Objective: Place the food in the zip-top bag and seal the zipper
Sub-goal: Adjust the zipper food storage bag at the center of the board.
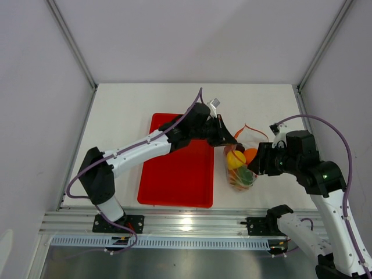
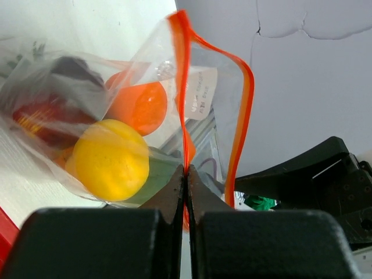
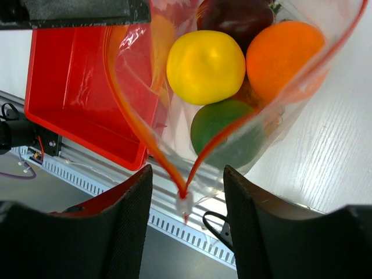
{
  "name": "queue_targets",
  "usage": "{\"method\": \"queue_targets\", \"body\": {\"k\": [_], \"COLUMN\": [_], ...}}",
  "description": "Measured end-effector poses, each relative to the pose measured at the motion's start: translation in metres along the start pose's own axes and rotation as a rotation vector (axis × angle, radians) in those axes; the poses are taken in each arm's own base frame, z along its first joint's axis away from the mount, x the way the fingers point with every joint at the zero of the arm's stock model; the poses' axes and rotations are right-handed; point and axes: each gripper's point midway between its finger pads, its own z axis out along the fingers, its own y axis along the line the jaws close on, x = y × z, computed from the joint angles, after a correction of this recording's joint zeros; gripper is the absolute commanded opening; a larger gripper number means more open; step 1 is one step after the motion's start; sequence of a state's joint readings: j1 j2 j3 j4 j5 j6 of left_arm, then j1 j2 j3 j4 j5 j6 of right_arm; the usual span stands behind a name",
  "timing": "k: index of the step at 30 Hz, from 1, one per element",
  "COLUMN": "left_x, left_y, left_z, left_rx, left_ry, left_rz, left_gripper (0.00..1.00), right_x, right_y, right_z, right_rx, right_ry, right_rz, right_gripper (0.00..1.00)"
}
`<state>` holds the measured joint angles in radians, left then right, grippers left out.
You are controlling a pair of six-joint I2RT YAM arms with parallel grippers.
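The left end effector (image 2: 186,177) was pressed together on the zipper (image 2: 185,93), pinching the red-orange strip between its closed tips. The right end effector (image 3: 187,174) stood apart. The bag's pointed corner hung in the gap, and whether it touched either finger could not be told.

The zip-top bag (image 1: 239,168) sat just right of centre in the top view, between the two arms, with its mouth gaping and the food (image 1: 237,160) inside. Just to its left on the white bench (image 1: 128,110) lay a red tray (image 1: 174,174). Pale walls (image 1: 192,35) closed in the bench on three sides.

Only the right wrist view separated the pieces clearly: a yellow fruit (image 3: 205,67), an orange fruit (image 3: 285,52), a green fruit (image 3: 224,131) below them, and a dark red fruit (image 3: 235,14) at the top edge. Only the left wrist view showed the clamp on the strip; from above, the end effector itself hid that contact.
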<state>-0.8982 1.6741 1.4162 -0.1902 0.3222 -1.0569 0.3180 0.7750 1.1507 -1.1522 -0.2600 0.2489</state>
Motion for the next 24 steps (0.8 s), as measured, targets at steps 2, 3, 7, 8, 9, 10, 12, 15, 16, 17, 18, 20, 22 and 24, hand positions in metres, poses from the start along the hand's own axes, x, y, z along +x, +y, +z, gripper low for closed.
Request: {"method": "queue_targets", "body": {"k": [2, 3, 7, 8, 9, 10, 12, 15, 16, 17, 18, 20, 22, 24], "left_x": [-0.002, -0.002, -0.005, -0.006, -0.006, -0.006, -0.006, -0.005, -0.005, -0.004, -0.004, -0.005, -0.006, -0.007], "left_y": [0.001, 0.002, 0.001, 0.001, 0.001, 0.001, 0.001, 0.000, 0.000, -0.001, -0.001, -0.001, -0.001, -0.003], "left_z": [0.001, 0.002, 0.004, 0.004, 0.004, 0.004, 0.004, 0.004, 0.004, 0.003, 0.003, 0.003, 0.003, 0.002], "left_rx": [-0.002, -0.004, -0.003, -0.003, -0.002, -0.001, 0.000, 0.004, 0.006, 0.008, 0.008, 0.012, 0.017, 0.030], "left_ry": [-0.002, -0.003, -0.006, -0.007, -0.007, -0.005, -0.003, 0.004, 0.006, 0.009, 0.010, 0.012, 0.011, 0.015], "left_rz": [-0.003, -0.003, -0.005, -0.006, -0.006, -0.008, -0.012, -0.013, -0.013, -0.012, -0.012, -0.012, -0.012, -0.010], "left_gripper": [0.00, 0.01, 0.01, 0.00, 0.01, 0.01, 0.01, 0.01, 0.01, 0.00, 0.01, 0.01, 0.01, 0.01], "right_x": [0.001, 0.001, 0.003, 0.003, 0.004, 0.004, 0.005, 0.005, 0.005, 0.005, 0.005, 0.005, 0.006, 0.005], "right_y": [0.000, 0.001, 0.005, 0.006, 0.007, 0.007, 0.007, 0.004, 0.003, 0.001, 0.000, -0.003, -0.006, -0.008], "right_z": [-0.001, -0.001, -0.001, -0.001, -0.001, 0.000, 0.001, 0.005, 0.006, 0.007, 0.009, 0.011, 0.013, 0.014], "right_rx": [-0.002, -0.006, -0.026, -0.030, -0.034, -0.035, -0.035, -0.017, -0.009, -0.001, 0.008, 0.026, 0.039, 0.052], "right_ry": [0.003, 0.004, 0.011, 0.012, 0.015, 0.017, 0.026, 0.039, 0.043, 0.045, 0.048, 0.052, 0.056, 0.054], "right_rz": [-0.001, -0.002, -0.007, -0.008, -0.009, -0.010, -0.013, -0.012, -0.011, -0.009, -0.009, -0.007, -0.006, -0.008], "right_gripper": [0.56, 0.56, 0.55, 0.54, 0.53, 0.51, 0.44, 0.31, 0.30, 0.29, 0.24, 0.15, 0.07, 0.00]}}
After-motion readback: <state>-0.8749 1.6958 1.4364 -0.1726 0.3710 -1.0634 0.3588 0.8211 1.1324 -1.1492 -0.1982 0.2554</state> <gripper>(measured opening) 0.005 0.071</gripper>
